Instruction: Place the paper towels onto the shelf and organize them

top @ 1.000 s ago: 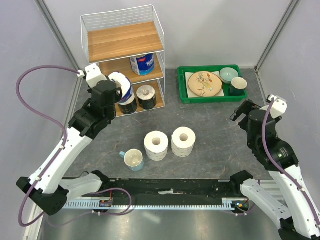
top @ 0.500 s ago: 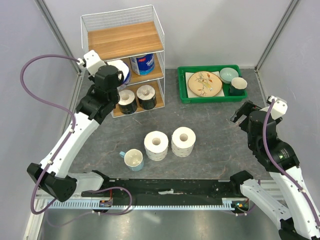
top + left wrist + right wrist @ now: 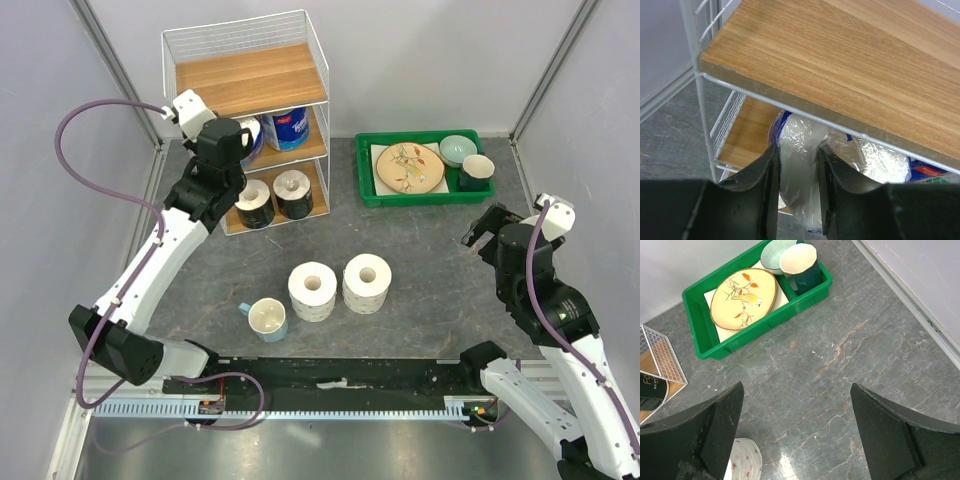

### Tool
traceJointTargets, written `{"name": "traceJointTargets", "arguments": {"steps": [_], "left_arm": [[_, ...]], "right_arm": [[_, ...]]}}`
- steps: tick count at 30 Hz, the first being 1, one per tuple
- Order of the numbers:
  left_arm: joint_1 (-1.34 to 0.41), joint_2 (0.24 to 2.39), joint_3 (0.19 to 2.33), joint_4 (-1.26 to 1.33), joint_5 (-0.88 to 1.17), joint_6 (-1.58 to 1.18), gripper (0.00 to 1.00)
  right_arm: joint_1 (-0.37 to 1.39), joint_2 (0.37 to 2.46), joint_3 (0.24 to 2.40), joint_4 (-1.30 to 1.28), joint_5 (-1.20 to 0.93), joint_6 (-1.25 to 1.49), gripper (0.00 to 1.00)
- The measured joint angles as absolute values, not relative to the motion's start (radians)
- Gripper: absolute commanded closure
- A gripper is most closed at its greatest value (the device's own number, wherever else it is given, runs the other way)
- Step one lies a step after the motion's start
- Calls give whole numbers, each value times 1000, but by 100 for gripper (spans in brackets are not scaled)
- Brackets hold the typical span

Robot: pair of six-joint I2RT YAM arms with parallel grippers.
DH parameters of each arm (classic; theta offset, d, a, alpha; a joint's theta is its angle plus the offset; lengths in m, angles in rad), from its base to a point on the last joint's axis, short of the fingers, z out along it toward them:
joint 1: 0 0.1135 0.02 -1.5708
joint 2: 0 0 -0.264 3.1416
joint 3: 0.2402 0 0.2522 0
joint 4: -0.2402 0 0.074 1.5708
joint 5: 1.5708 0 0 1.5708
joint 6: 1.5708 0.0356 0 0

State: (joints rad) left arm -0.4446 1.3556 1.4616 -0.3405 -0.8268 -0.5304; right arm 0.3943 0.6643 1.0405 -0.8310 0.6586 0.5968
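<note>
One blue-wrapped roll (image 3: 799,192) in left gripper (image 3: 797,150), now deeper inside shelf (image 3: 830,65).

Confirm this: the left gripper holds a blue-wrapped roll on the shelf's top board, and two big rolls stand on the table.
Wrong tier. The left wrist view shows the blue-wrapped roll, clamped in the left gripper, below the top board, at the shelf's middle tier. The two big rolls do stand on the table.
</note>
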Motion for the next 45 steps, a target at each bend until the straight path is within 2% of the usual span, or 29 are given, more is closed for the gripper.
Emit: {"name": "traceJointTargets", "arguments": {"steps": [6, 8, 12, 15, 31, 39, 45], "left_arm": [[-439, 1379, 1462, -310, -828, -530, 69], [-435, 1382, 1462, -303, -828, -530, 65], [-430, 1383, 1462, -302, -828, -530, 49], [-427, 1384, 1462, -289, -826, -527, 45], [-422, 1351, 1402, -227, -742, -529, 33], [-420, 1134, 1253, -198, -637, -538, 30], [-420, 1016, 1240, -177, -581, -538, 29]], "right_arm": [[394, 664, 1038, -833, 659, 596, 4], [394, 664, 1038, -833, 659, 596, 4], [394, 664, 1036, -833, 659, 596, 4], [394, 665, 1036, -833, 658, 596, 4], [394, 662, 1036, -833, 657, 593, 4], [394, 653, 1036, -834, 650, 593, 4], [394, 654, 1036, -833, 636, 579, 4]]}}
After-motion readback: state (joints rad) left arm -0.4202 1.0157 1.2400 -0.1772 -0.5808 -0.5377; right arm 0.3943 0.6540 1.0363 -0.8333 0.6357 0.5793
